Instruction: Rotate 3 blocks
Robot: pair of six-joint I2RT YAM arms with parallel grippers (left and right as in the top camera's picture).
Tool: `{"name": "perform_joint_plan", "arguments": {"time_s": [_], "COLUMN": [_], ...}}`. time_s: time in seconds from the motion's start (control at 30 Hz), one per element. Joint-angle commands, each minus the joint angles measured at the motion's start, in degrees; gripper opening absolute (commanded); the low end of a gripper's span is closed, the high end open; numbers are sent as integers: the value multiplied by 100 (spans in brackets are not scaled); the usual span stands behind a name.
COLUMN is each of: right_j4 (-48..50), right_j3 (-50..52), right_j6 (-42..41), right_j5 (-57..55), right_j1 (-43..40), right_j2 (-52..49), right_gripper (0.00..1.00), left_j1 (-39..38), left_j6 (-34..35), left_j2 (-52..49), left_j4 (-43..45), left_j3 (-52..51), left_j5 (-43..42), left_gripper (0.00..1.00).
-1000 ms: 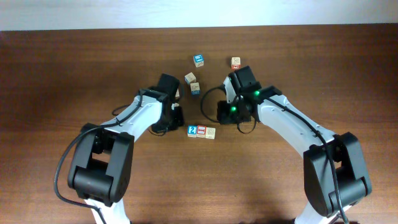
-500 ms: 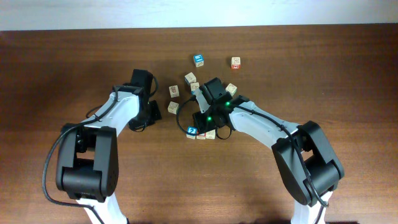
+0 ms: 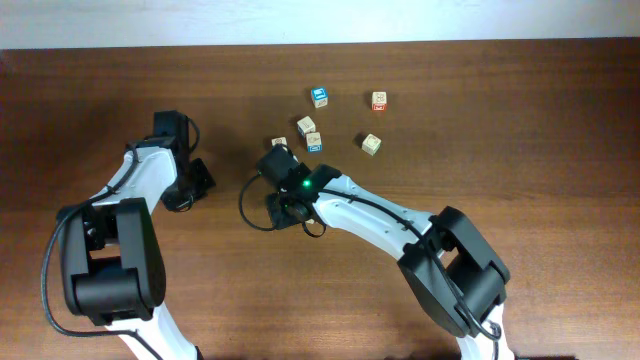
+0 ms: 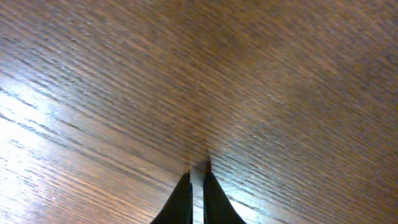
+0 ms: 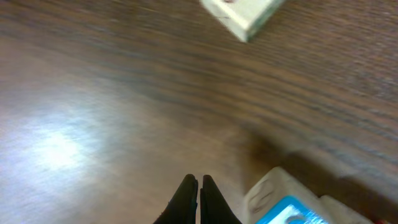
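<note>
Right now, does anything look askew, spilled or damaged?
Nothing is spilled or damaged. The loose cubes sit scattered at mixed angles. The right end effector is shut and empty, with a blue-framed cube beside it.

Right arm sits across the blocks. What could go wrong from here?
The right pincer is shut, with the blue-framed block close beside it; a sideways move could shove it instead of turning it.
The right arm hides that block from overhead, so you'd steer by the blurred wrist view alone.
</note>
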State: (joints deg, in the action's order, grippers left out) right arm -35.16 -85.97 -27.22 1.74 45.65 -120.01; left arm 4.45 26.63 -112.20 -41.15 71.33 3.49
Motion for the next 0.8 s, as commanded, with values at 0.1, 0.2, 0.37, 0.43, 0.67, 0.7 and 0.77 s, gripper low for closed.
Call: {"name": "perform_joint_plan", "arguments": {"time_s": [0.1, 0.2, 0.37, 0.43, 0.67, 0.7, 0.77], "right_j4": [-258, -393, -848, -1510, -2120, -2098, -2057], "right_j3": [37, 37, -354, -1080, -1266, -1215, -1147], "right_j6": [-203, -203, 96, 284, 1285, 1353, 1353], "right_j5": [-772, -782, -560, -326, -66, -61, -66], "right_j1": [26, 26, -7, -66, -1320, -1344, -1342], "right_j2": [-39, -39, 37, 61, -131, -271, -479], "right_gripper": [4, 4, 5, 16, 19, 20, 20], "left_j1": [33, 33, 33, 33, 33, 33, 33], "left_j6": [-55, -55, -55, -55, -57, -57, -55], "left_j2": [-46, -46, -46, -46, -46, -46, -46], "left_j4": [-55, -72, -114, -114, -111, -114, -114], "left_j3": [-31, -31, -31, -31, -31, -33, -31], "left_j5": [39, 39, -57, -72, -70, -68, -70], "left_gripper": [7, 7, 7, 7, 7, 8, 8]}}
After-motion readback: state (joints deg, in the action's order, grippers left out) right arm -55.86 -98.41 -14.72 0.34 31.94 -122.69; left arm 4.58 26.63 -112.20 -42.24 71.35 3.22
